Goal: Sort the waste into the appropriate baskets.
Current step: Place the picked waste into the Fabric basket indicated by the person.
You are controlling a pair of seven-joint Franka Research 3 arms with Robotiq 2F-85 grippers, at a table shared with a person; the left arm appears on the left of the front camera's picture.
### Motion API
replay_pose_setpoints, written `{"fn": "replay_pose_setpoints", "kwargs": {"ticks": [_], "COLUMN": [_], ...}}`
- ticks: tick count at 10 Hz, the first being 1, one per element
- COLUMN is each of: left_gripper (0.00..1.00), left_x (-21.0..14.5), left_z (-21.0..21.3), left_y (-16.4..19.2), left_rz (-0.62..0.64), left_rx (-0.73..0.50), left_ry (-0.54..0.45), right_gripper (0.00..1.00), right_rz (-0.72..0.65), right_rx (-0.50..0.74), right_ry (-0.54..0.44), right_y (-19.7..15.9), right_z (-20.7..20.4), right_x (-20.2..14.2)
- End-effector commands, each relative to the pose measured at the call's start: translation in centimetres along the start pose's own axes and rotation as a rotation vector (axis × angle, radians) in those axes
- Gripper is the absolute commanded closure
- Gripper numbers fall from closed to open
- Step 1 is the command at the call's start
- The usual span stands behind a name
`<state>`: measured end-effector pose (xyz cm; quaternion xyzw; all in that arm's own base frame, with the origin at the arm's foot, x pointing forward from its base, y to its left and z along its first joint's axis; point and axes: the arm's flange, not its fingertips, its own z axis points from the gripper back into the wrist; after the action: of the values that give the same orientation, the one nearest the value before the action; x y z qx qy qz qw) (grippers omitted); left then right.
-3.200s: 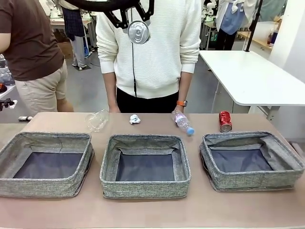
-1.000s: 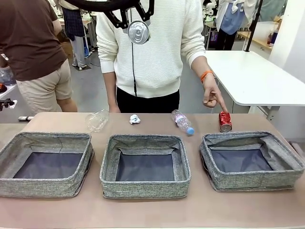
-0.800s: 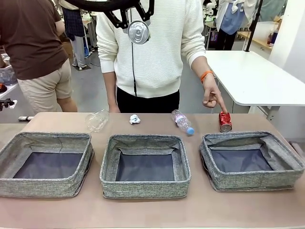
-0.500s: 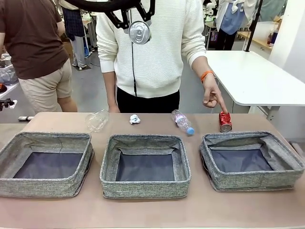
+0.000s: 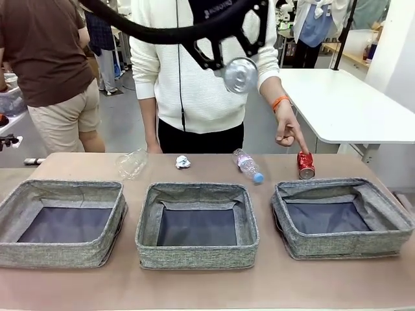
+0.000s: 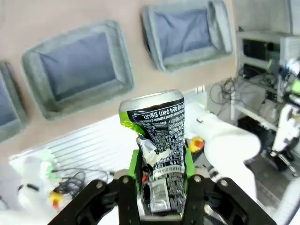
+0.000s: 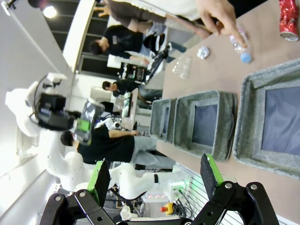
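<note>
Rightward and a little lower than half a second ago, the left jaws now hang high beyond the far-right corner of the middle basket (image 5: 197, 256), in front of the person's white sweater. They pinch the dark multicoloured can (image 5: 240, 74), its dented body (image 6: 159, 145) clamped between the green pads (image 6: 134, 164). The right jaws stand spread wide with nothing between their fingers (image 7: 99, 180).

On the worktop (image 5: 194, 288), just beyond the middle basket's far wall, lies the paper ball (image 5: 183, 161). The crushed bottle (image 5: 131, 163) lies farther to the left of that wall and the pink-labelled bottle (image 5: 248, 165) to its right. Farther right again lies the red can (image 5: 306, 165), with the person's hand (image 5: 288, 133) pointing a finger down at its top. The left basket (image 5: 65, 256) and the right basket (image 5: 343, 247) flank the middle basket.
</note>
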<state>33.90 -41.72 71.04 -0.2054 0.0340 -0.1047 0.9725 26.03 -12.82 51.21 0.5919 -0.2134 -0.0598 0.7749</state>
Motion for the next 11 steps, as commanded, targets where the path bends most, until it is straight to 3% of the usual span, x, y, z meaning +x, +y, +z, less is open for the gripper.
{"fn": "replay_pose_setpoints", "kwargs": {"ticks": [1,3,5,7,8,11], "left_gripper": [0.60,0.60,0.60,0.60,0.60,0.60], "left_x": [-2.4,-1.5,1.3,5.3,6.7,10.0], "left_z": [-4.6,-10.6,-16.5,-22.1,-24.7,-29.2], "left_y": [-1.1,-5.8,-10.2,-12.3,-12.9,-14.1], "left_rz": [-0.074,-0.203,-0.339,-0.453,-0.500,-0.443], "left_rx": [-0.045,-0.078,-0.008,0.032,-0.007,0.054], "left_ry": [0.000,0.052,0.091,0.083,0.119,-0.052], "right_gripper": [0.00,0.00,0.00,0.00,0.00,0.00], "right_rz": [0.025,0.025,0.025,0.025,0.025,0.025], "right_rx": [0.026,0.026,0.026,0.026,0.026,0.026], "right_ry": [-0.009,-0.009,-0.009,-0.009,-0.009,-0.009], "right_y": [0.2,0.2,0.2,0.2,0.2,0.2], "right_z": [-0.1,-0.1,-0.1,-0.1,-0.1,-0.1], "right_x": [0.3,0.3,0.3,0.3,0.3,0.3]}}
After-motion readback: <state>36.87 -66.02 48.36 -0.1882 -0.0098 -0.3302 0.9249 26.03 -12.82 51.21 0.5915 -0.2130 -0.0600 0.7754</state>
